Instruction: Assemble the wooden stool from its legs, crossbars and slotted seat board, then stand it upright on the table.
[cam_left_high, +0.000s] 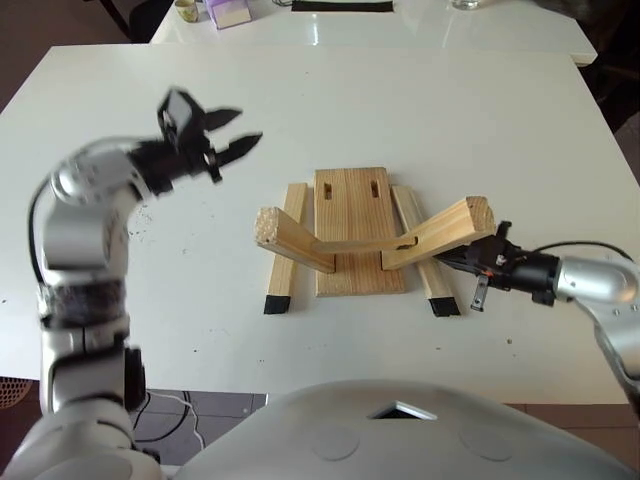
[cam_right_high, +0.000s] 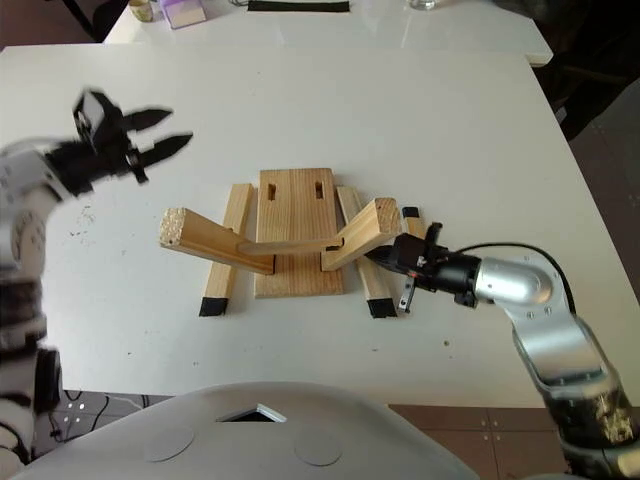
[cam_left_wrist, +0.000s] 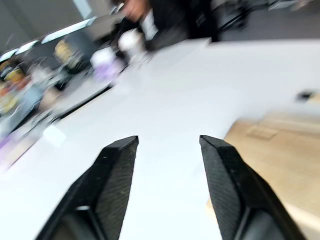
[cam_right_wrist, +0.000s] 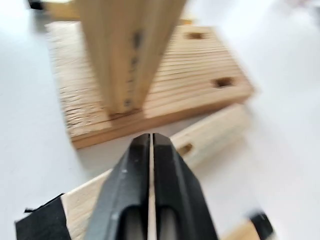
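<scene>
right claw (cam_right_wrist: 151, 140) closed, empty, beside leg frame (cam_left_high: 295, 240) on seat board (cam_left_high: 350, 200); left claw (cam_left_high: 248, 126) spread wide, empty.

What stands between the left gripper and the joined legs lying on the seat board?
A loose wooden bar with a black end does. It lies on the table between the open left gripper, held above the table, and the joined legs resting on the seat board.
</scene>
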